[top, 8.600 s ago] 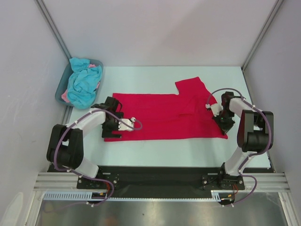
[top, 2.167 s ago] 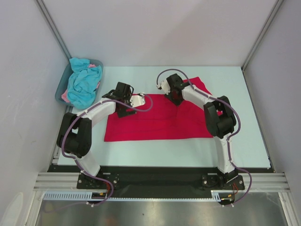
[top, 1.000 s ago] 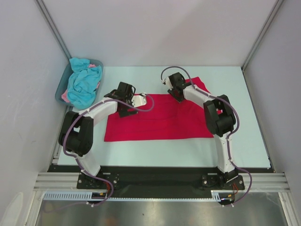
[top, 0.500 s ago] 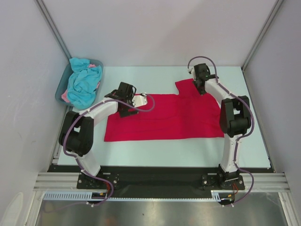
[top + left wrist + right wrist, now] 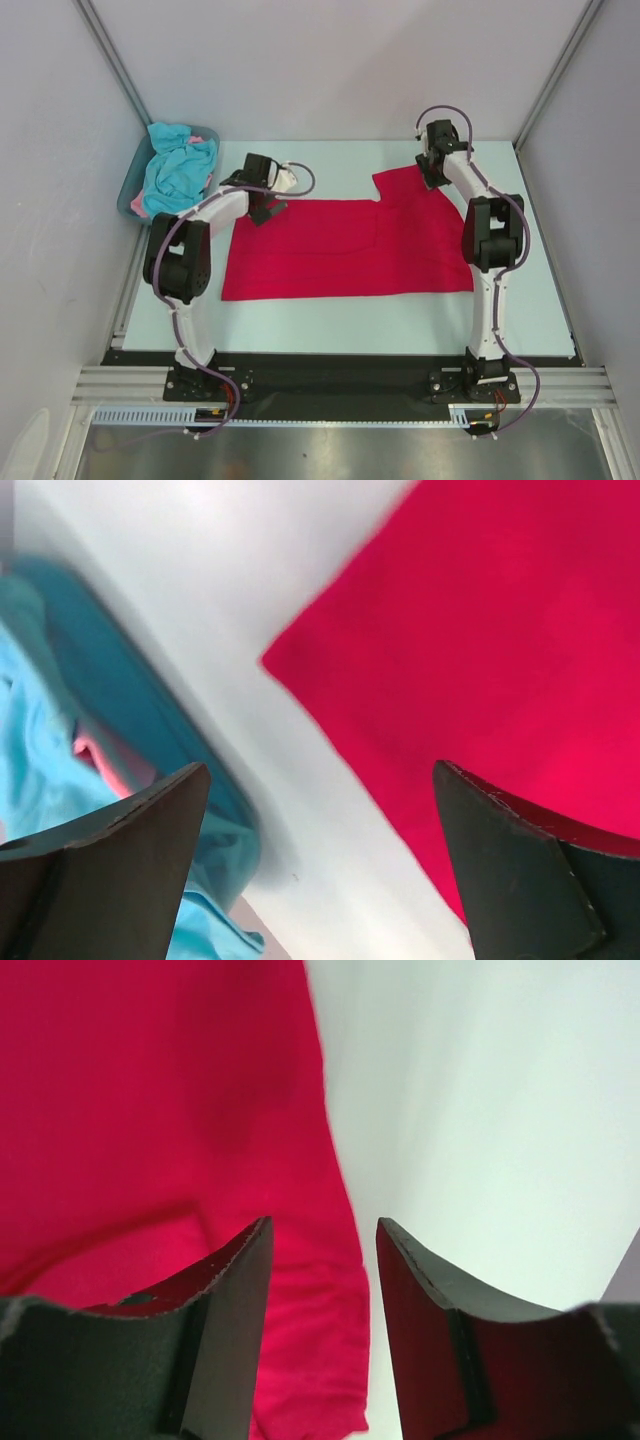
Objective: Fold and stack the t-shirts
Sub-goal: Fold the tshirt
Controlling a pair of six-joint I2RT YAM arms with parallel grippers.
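A crimson red t-shirt (image 5: 340, 250) lies spread flat on the table, one sleeve pointing to the far right. My left gripper (image 5: 262, 205) hovers at the shirt's far left corner. In the left wrist view it (image 5: 320, 860) is wide open and empty over bare table, with the red corner (image 5: 500, 630) to its right. My right gripper (image 5: 433, 178) is over the far right sleeve. In the right wrist view it (image 5: 323, 1290) is open, with the sleeve's edge (image 5: 150, 1080) lying under the gap. A turquoise shirt (image 5: 178, 175) and a pink one (image 5: 137, 208) are heaped in the tub.
The grey-blue tub (image 5: 128, 195) stands at the table's far left corner, close to my left gripper; its wall (image 5: 130, 700) and the turquoise cloth (image 5: 30, 770) show in the left wrist view. Enclosure walls close in on both sides.
The right gripper swung from the shirt's middle out to the far right sleeve, which now lies spread. The left gripper moved back to the far left corner, nearer the tub.
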